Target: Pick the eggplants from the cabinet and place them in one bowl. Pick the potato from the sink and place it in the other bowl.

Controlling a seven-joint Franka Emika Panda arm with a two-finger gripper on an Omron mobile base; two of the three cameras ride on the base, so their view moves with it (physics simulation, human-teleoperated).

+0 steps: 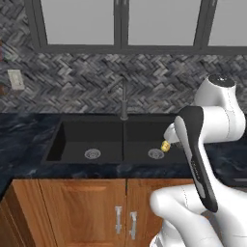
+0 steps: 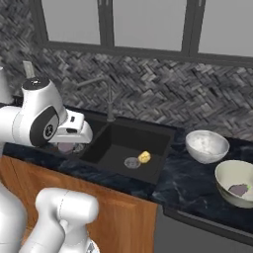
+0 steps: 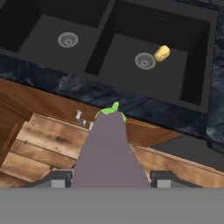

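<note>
Left base view: I'm parked in front of the black double sink (image 1: 103, 140), arm folded across the right basin. The potato (image 1: 165, 146) sits on the floor of that basin, just beside the right drain (image 1: 155, 153), partly tucked behind my forearm. It's not yet collected, so I judge it waits for a later trip. The dark curved tap (image 1: 124, 99) stands behind the divider.

Right base view: the same potato (image 2: 144, 157) lies next to the drain. Further right on the dark marble table (image 2: 183, 180) stand two bowls. The nearer pale cream bowl (image 2: 223, 173) already holds one purplish eggplant (image 2: 239, 189), so that's the bowl I'm filling. The other bowl (image 2: 206, 146), behind it, looks empty from here, I guess reserved for the potato. My wrist hangs in front of the sink's left basin with something purplish under it, too hidden to read well.

Hand view: my hand (image 3: 111, 178) is clamped on a second eggplant (image 3: 108, 153), green stem end pointing away, body between the fingertips (image 3: 60, 177). It's carried above the table edge and the wooden base cabinets (image 3: 52, 140), high enough to clear the sink on the way to the cream bowl.
</note>
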